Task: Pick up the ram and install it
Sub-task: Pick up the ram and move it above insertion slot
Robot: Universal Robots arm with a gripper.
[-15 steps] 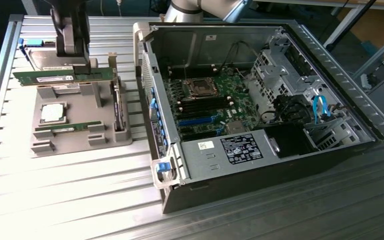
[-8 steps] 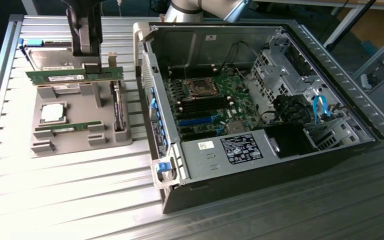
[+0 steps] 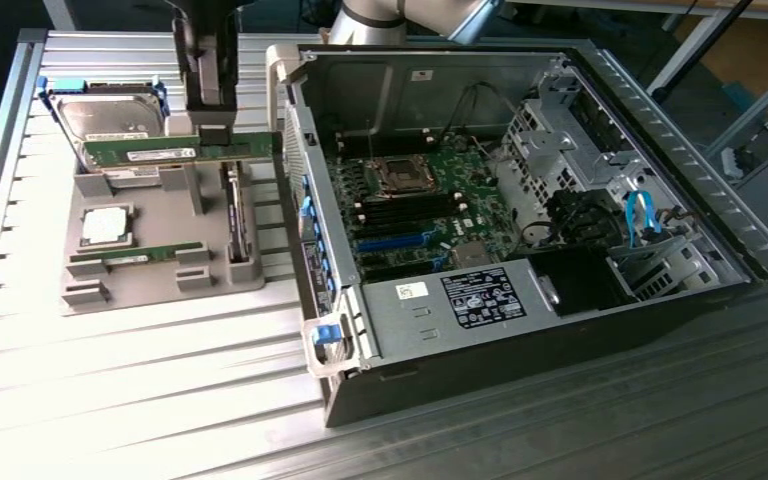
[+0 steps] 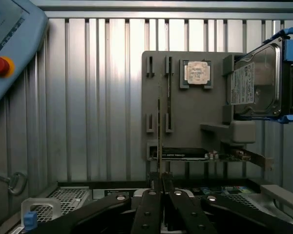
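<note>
Open computer case [image 3: 411, 85]; hard drive [image 3: 111, 120]

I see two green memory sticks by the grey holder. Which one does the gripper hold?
The ram beside the hard drive, lifted clear of the grey holder and clamped in the gripper. The other stick lies in its slot.

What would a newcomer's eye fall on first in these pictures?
First the open computer case, which takes up the exterior view's right, its green board exposed. Next the claw at that view's upper left, shut on the ram and holding it level above the grey tray, where a hard drive sits.
</note>
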